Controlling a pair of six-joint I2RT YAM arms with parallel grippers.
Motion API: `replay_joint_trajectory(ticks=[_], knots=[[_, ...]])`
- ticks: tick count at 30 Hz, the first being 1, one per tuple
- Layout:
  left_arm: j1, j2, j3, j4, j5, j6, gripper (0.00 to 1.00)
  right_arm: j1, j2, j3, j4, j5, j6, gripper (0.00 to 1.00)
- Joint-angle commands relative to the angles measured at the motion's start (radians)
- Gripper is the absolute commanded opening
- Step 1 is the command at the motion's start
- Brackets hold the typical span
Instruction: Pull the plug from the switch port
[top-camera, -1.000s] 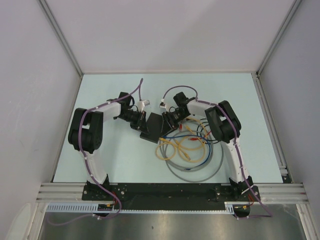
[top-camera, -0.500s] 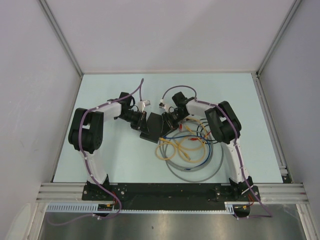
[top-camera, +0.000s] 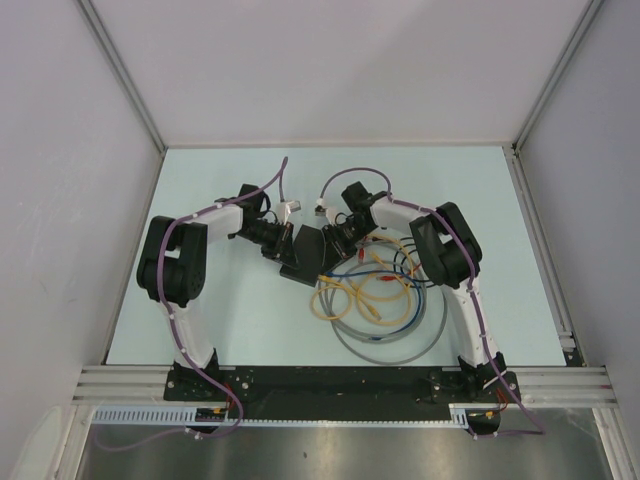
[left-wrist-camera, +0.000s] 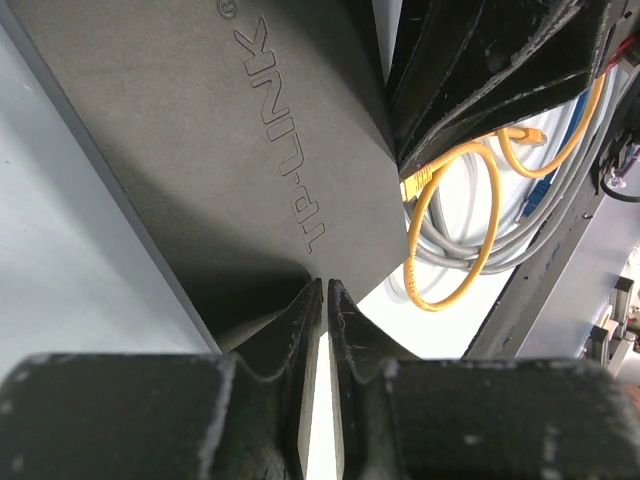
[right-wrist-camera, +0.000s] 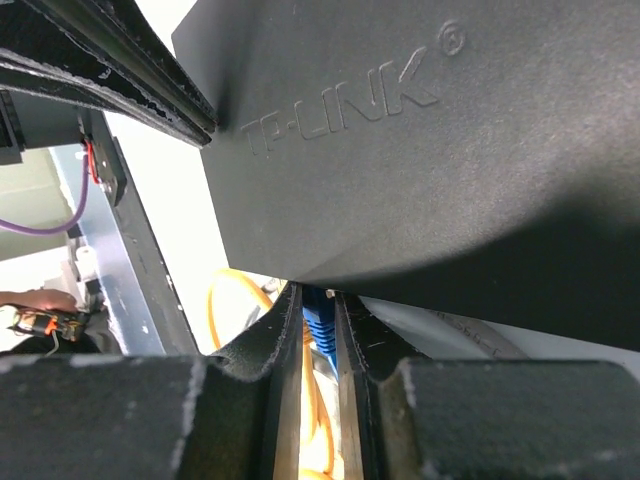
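plug (right-wrist-camera: 318, 326) seemingly pinched by right gripper (right-wrist-camera: 316, 296), wrist view only; left gripper (left-wrist-camera: 322, 286) closed.

One switch (top-camera: 308, 256); left pincer (top-camera: 284, 245), right pincer (top-camera: 334, 241), two total; one grey cable (top-camera: 390, 358); one blue cable (top-camera: 346, 270)

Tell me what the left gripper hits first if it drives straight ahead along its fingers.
The switch: the left gripper points at its near edge, seemingly touching it, though depth is unclear.
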Motion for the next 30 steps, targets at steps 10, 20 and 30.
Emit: replay_joint_trajectory(ticks=[10,20,30], knots=[[-0.021,0.023,0.007,-0.015,-0.180,0.082,0.16,-0.027,-0.043,-0.030,-0.153,0.208,-0.155,0.05],[-0.021,-0.072,0.042,-0.032,-0.142,0.094,0.18,-0.151,-0.208,0.108,-0.223,0.146,-0.264,0.06],[-0.021,-0.146,0.081,-0.046,-0.147,0.100,0.22,-0.380,-0.301,0.099,-0.219,0.356,-0.302,0.06]])
